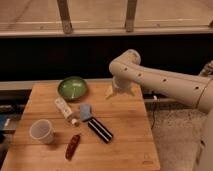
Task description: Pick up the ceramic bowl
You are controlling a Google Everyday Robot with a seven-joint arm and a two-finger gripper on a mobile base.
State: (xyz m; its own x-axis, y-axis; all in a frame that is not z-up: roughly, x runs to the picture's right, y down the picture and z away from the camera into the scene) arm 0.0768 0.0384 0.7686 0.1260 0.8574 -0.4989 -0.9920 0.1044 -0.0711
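Nearest the camera, a slim reddish-brown oblong object is lying on the front part of a light wooden bench, slanted steeply to the line of the front edge. Just to its left and slightly farther back, a small translucent white cup is standing upright, mouth up. To the right of the cup, a black rectangular bar with pale stripes is lying on a diagonal, its far end sitting just beside a small grey-blue pad-like item. A white tube with a darker cap is lying immediately left of that grey-blue item, cap end pointing toward the front. Whether the two are touching cannot be told.

The round shallow glossy green ceramic bowl is sitting upright near the far edge of the bench, left of centre, just behind the tube.

A cream-coloured robot arm is reaching in from the right, bending at a joint above the far right part of the bench. Its claw is hanging over the far part of the bench, to the right of the green bowl and apart from it. The claw is spread wide.
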